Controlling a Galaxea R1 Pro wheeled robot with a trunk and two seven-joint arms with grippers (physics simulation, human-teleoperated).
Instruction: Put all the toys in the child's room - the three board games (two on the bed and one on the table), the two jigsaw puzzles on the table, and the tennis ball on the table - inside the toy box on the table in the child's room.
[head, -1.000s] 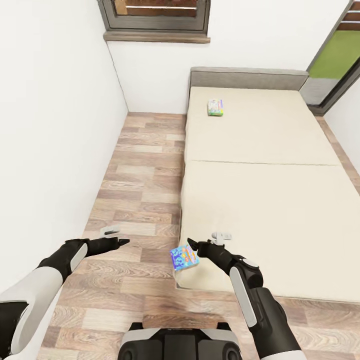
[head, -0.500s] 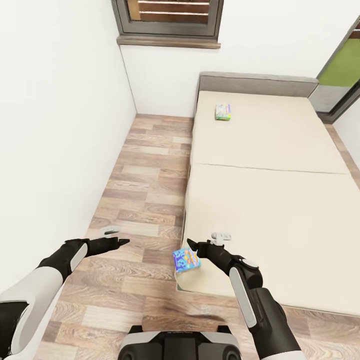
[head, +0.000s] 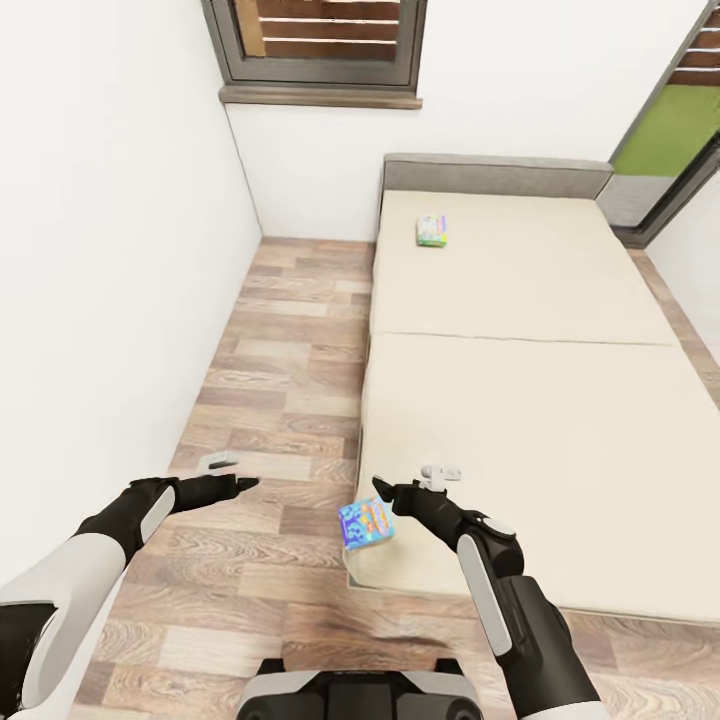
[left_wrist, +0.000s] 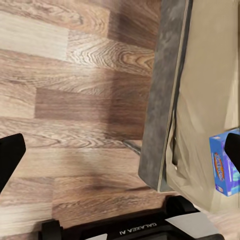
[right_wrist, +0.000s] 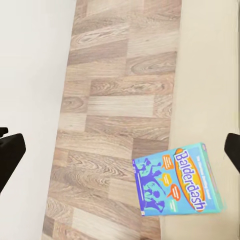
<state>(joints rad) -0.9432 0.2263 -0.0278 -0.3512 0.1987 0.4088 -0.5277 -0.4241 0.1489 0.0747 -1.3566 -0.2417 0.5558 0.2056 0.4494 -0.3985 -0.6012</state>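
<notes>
your right hand (head: 385, 492) hangs with fingers spread just above the blue board game (head: 367, 521), which overhangs the near corner of the bed (head: 520, 400), handy to pinch. your left hand (head: 240, 484) waits open over the floor (head: 290, 370). the pale board game (head: 432, 229) lies near the headboard.

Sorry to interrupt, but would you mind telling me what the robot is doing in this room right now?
The robot stands at the foot of the beige single bed. Its right gripper hovers open just above a blue cartoon-covered board game box lying at the mattress's near corner, not yet gripping it. A second, pale multicoloured game box lies near the grey headboard. The left gripper hangs open over the wood-plank floor, holding nothing.
</notes>
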